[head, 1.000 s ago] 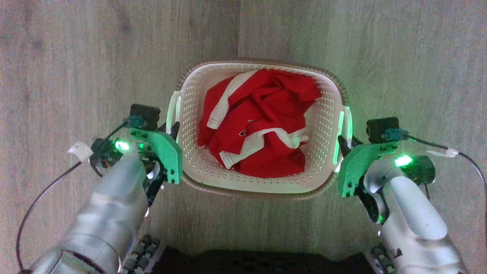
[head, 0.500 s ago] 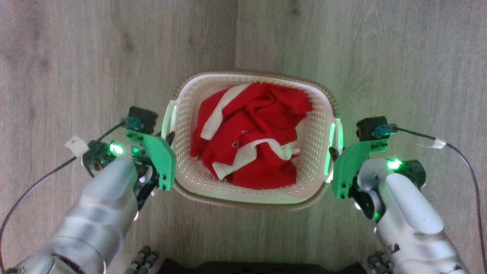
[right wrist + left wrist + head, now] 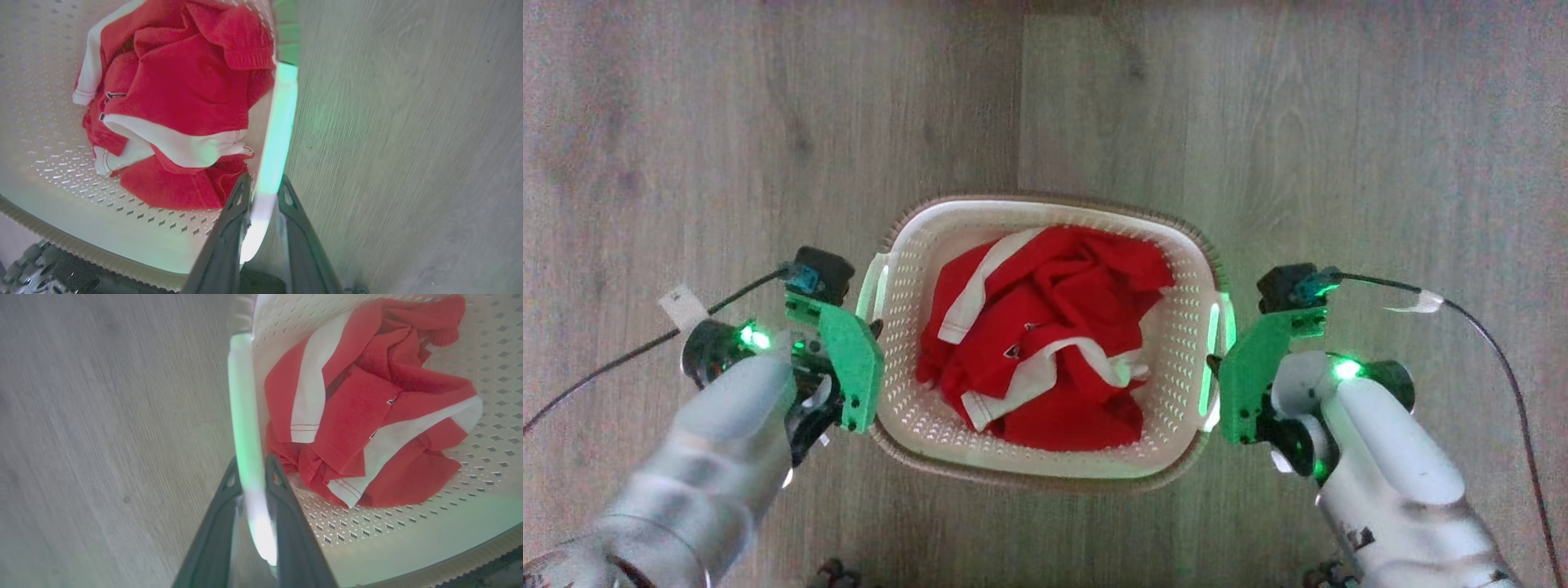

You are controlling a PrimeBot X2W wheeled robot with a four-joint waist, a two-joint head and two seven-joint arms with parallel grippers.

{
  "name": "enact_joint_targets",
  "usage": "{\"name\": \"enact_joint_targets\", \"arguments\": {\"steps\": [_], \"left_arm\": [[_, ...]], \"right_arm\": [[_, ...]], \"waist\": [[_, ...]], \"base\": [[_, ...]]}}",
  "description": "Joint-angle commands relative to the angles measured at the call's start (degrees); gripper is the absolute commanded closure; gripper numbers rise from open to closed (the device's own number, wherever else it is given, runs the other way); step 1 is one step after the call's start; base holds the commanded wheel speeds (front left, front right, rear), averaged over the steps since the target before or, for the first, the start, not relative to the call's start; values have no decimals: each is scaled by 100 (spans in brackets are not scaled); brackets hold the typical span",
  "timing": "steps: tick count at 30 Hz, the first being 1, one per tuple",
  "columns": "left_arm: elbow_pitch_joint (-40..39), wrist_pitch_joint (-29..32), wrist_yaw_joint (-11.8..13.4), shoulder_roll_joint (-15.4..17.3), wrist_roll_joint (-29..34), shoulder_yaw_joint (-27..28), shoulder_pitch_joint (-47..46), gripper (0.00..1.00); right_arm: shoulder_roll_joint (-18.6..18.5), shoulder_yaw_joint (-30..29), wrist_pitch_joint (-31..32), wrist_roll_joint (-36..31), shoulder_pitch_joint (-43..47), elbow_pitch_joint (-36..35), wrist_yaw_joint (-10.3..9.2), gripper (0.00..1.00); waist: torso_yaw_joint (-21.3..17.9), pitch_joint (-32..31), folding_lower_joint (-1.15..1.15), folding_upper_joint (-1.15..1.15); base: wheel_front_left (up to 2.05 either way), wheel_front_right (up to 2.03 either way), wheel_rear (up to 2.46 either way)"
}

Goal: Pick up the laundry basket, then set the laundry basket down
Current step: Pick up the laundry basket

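The laundry basket (image 3: 1176,351) is cream, perforated and brown-rimmed, and sits at the middle of the head view between my two arms. A crumpled red and white garment (image 3: 1045,343) lies inside it. My left gripper (image 3: 876,328) is shut on the basket's white left handle (image 3: 872,286). In the left wrist view the left gripper (image 3: 251,465) has its dark fingers pinching that handle (image 3: 243,396) from both sides. My right gripper (image 3: 1213,363) is shut on the right handle (image 3: 1218,322). The right gripper (image 3: 264,181) clamps this handle (image 3: 280,122) the same way. Green light from the wrists tints both handles.
Grey wood-look floor (image 3: 686,122) spreads on every side of the basket. Thin black cables (image 3: 1486,343) trail outward from each wrist. Part of my dark wheeled base (image 3: 41,269) shows under the basket's near rim in the right wrist view.
The whole head picture has slid downward, floor included, so the camera has moved; my base has left its bottom edge. Both grippers stay shut on the handles, and the basket looks slightly smaller.
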Motion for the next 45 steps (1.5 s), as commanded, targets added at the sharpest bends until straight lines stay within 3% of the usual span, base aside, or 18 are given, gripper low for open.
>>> {"name": "enact_joint_targets", "arguments": {"steps": [1, 14, 30, 45], "left_arm": [[-178, 52, -5, 188, -36, -67, 42, 100], [-824, 686, -5, 704, -647, -754, 26, 100], [-1531, 1362, -5, 1043, -744, -858, 372, 100], [-1968, 1761, -6, 1330, -821, -861, 617, 100]], "right_arm": [[107, 223, 80, 22, 19, -267, 42, 100], [107, 256, 1071, 57, -223, -693, 42, 100], [107, 420, 1700, 158, -158, -664, 42, 100], [107, 610, 1962, 321, 104, -651, 42, 100]], "waist": [[-21, -84, 0, 0], [1, -603, 0, 0], [252, -1389, 0, 0], [175, -1928, 0, 0]], "base": [[0, 0, 0], [0, 0, 0], [0, 0, 0], [0, 0, 0]]}}
